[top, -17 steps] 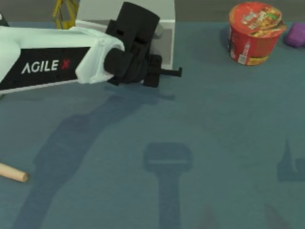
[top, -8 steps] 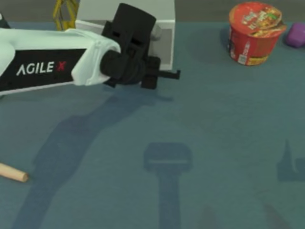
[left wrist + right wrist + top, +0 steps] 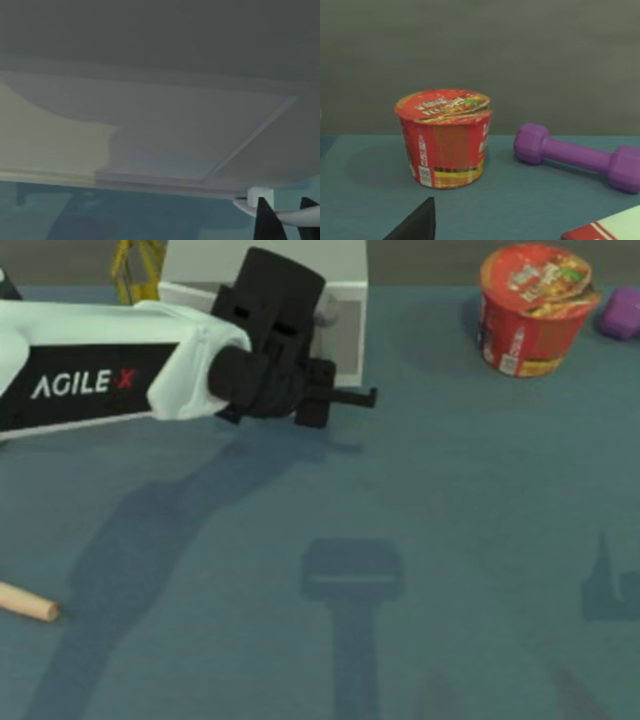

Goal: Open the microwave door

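Left claw at the boxy white-grey microwave, its fingers' state unclear.
Sealed red noodle cup stands upright on the teal worktop, contents hidden.

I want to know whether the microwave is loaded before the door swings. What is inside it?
That cannot be seen. The microwave shows only its top and front from above, with the left gripper at its front; the left wrist view shows just the microwave door close up, nothing behind it.
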